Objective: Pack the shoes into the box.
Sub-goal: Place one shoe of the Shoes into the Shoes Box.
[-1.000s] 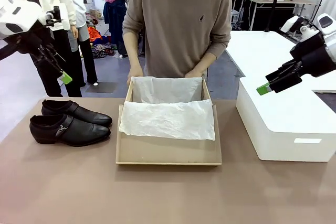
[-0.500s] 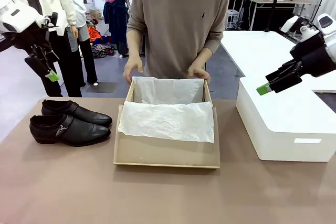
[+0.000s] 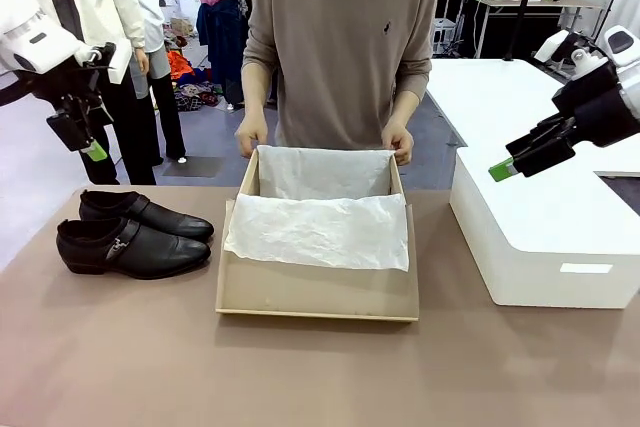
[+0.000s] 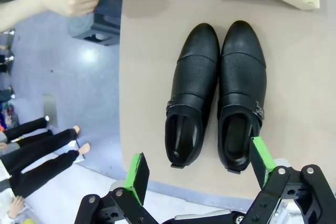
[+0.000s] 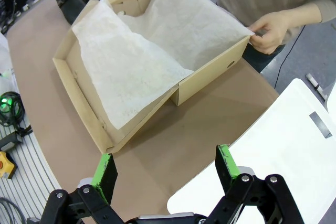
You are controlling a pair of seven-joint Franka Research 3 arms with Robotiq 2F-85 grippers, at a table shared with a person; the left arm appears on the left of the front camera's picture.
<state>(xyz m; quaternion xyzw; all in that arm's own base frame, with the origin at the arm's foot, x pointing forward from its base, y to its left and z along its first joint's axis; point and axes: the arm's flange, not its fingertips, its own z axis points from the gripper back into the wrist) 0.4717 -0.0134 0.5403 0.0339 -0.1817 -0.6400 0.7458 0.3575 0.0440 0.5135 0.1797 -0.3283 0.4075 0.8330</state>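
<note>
- The table (image 3: 120, 367) is lying under both arms and is carrying every item.
- A person is standing at the far side, beyond both grippers, with both hands (image 3: 250, 137) gripping the far rim of the box.
- A white box (image 3: 540, 237) is sitting directly beneath the right gripper, not touching it.
- The box (image 3: 310, 292) is resting open, below and to the left of the right gripper, with its flap lying flat toward the robot.
- White tissue paper (image 3: 320, 227) is lining the box and draping over the flap.
- The shoes (image 4: 218, 93) are lying side by side, touching, straight ahead of the left gripper, toes pointing toward the box.
- The left gripper (image 4: 199, 165) is hanging above the shoes, fingers spread wide, gripping nothing.
- The right gripper (image 5: 165, 170) is hovering with fingers spread wide, gripping nothing.
</note>
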